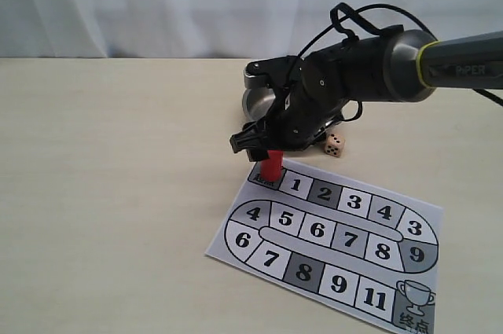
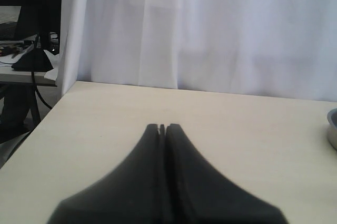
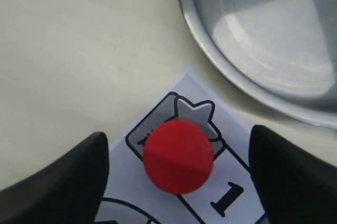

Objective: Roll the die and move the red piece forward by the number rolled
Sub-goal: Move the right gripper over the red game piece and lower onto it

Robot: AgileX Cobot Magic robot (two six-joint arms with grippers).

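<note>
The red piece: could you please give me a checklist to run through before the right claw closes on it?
1. The right claw is open: ok.
2. The red piece sits roughly centred between its fingers: ok.
3. The red piece stands upright on the start square: ok.
4. The die rests on the table, off the board: ok.
5. The number rolled is readable: cannot tell.
6. The left claw is shut, away from the board: ok.

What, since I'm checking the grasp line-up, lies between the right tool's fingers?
The red piece, upright on the board's star-marked square, with gaps to both fingers; the right wrist view shows it.
</note>
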